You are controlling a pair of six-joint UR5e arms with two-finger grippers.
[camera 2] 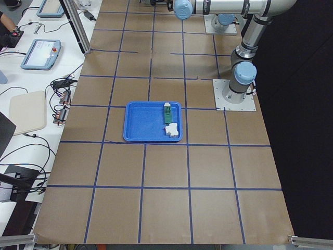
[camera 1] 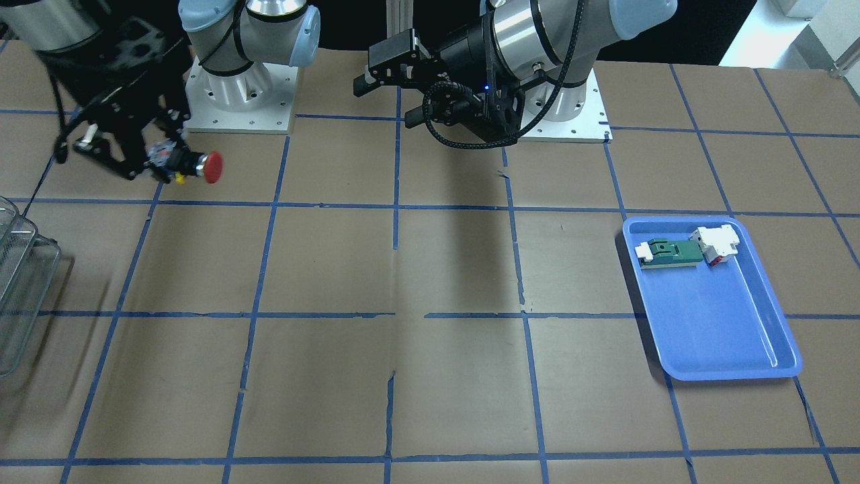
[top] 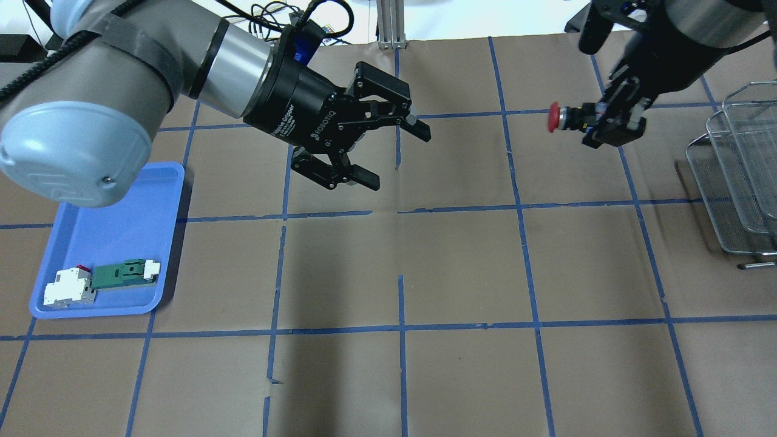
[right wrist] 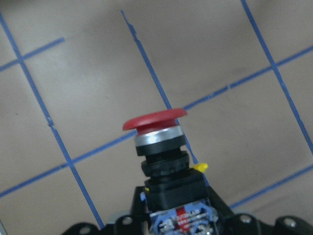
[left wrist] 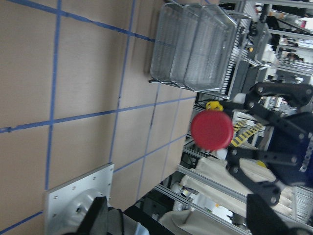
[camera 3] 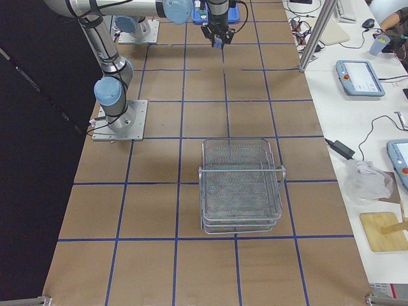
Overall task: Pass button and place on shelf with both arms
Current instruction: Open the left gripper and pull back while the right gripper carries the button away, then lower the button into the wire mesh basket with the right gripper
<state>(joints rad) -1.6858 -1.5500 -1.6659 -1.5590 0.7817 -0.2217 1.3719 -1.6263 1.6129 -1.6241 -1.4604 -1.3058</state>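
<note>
Button (top: 569, 117) pinched in right gripper (top: 607, 124), short of the shelf (top: 737, 176); left gripper (top: 394, 156) spread, empty. Handover seemingly done; placing remains.

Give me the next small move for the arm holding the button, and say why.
Probably swing the right gripper toward the shelf. It is shut on the button, held in the air by its base. The left gripper stands open and apart, so the pass looks done, and the shelf sits on the right arm's side.
</note>
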